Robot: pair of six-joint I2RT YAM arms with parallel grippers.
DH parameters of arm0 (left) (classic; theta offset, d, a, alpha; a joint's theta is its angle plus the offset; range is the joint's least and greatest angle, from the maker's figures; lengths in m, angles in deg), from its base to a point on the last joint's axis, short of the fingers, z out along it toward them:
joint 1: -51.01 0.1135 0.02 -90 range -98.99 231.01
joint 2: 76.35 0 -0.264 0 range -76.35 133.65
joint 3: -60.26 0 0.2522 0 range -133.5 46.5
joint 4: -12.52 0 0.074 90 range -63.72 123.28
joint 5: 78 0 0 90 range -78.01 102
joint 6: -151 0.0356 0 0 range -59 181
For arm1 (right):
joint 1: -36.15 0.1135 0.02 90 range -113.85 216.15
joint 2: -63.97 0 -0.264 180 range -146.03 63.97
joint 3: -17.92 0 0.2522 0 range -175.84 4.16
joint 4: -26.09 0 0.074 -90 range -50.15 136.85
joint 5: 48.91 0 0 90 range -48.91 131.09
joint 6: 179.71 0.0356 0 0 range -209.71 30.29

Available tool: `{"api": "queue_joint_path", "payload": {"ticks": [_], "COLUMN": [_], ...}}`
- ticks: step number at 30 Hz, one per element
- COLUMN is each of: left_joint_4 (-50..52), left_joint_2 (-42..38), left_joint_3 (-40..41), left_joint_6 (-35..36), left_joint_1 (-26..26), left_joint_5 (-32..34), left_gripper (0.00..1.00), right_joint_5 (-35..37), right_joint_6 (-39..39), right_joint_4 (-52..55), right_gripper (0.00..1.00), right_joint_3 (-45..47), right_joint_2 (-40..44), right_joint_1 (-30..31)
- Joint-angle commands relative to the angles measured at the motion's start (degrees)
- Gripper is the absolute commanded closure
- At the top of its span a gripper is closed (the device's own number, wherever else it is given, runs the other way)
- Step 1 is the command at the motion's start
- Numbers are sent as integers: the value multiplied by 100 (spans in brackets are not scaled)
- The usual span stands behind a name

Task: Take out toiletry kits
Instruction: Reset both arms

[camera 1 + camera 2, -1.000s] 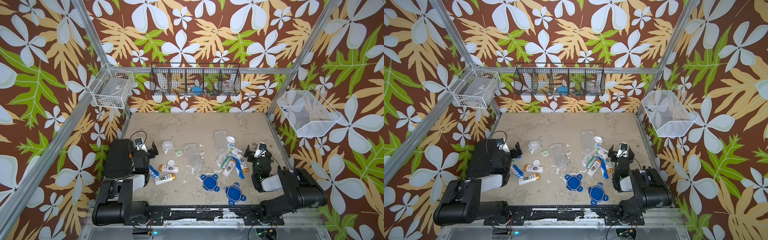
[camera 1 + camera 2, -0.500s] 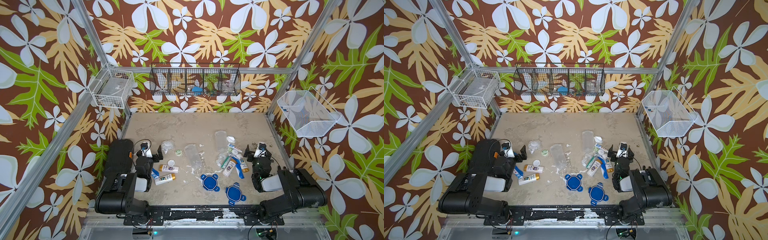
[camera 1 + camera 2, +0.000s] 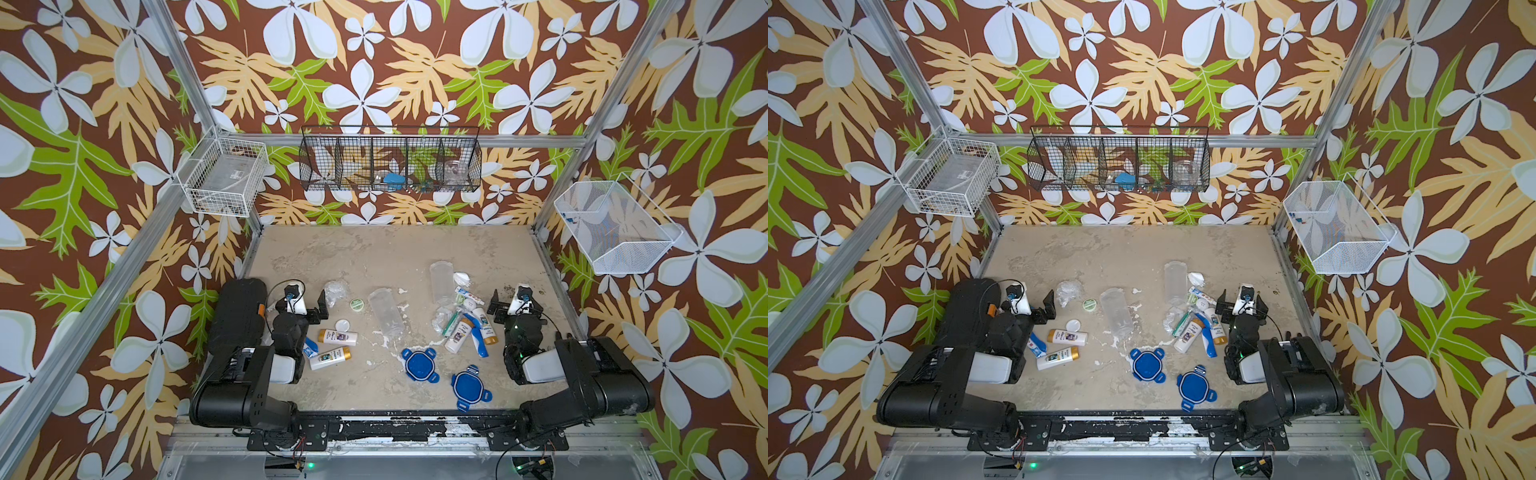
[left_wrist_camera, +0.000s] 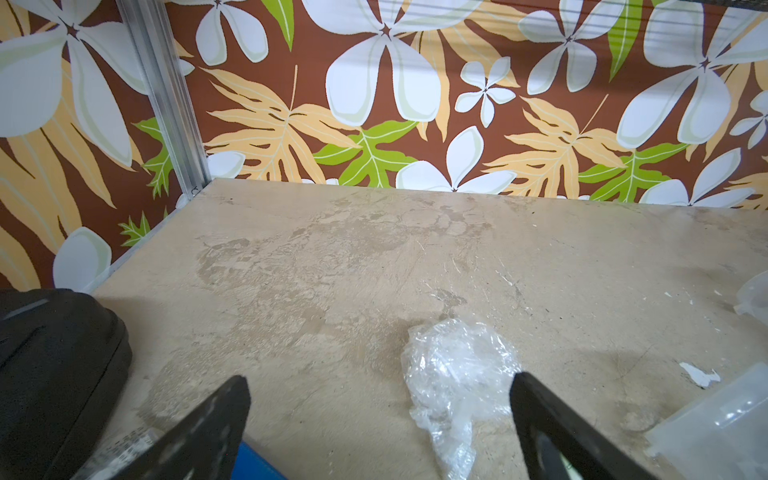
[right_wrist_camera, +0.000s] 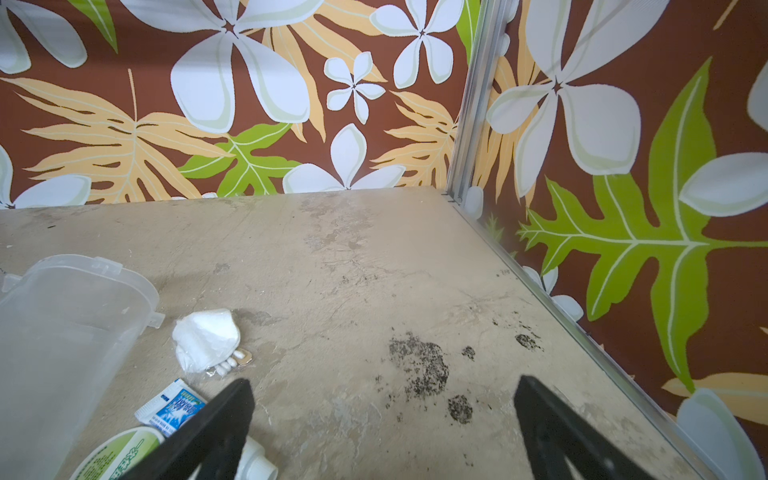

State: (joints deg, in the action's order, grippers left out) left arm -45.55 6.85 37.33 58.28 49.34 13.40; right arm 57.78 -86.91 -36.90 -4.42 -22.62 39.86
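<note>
The toiletry kits lie loose on the table. The left set has two white bottles with gold caps [image 3: 337, 336] [image 3: 1057, 358], a green tin [image 3: 356, 304], a white round lid [image 3: 341, 325] and a crumpled clear bag [image 4: 457, 370]. The right set is a pile [image 3: 465, 320] of bottles, tubes and a blue toothbrush [image 3: 1206, 338]. My left gripper [image 3: 301, 303] [image 4: 380, 399] is open and holds nothing, and the clear bag lies just inside one finger. My right gripper [image 3: 515, 307] [image 5: 382, 399] is open over bare table, beside the right pile.
Two clear jars [image 3: 385, 311] [image 3: 440, 276] lie on their sides mid-table. Two blue lids [image 3: 419, 363] [image 3: 469, 386] lie near the front edge. A black wire basket [image 3: 390, 160] hangs on the back wall, and white baskets [image 3: 226, 176] [image 3: 611, 228] hang at the sides.
The left arm has shifted its pose and its gripper has moved a little right, toward the crumpled clear bag. The right arm has not moved.
</note>
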Motion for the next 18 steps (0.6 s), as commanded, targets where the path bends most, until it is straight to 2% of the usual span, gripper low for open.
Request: {"api": "queue_joint_path", "payload": {"ticks": [1, 18], "left_joint_4": [-119, -115], "left_joint_2": [21, 22], "left_joint_3": [-39, -46], "left_joint_6": [75, 83], "left_joint_1": [-9, -9], "left_joint_5": [-18, -45], "left_gripper": [0, 0], "right_joint_5": [18, -184], "right_joint_6": [40, 57], "right_joint_4": [-191, -141], "right_gripper": [0, 0], "right_joint_3": [4, -18], "right_joint_2": [1, 10], "right_joint_1": [-1, -72]}}
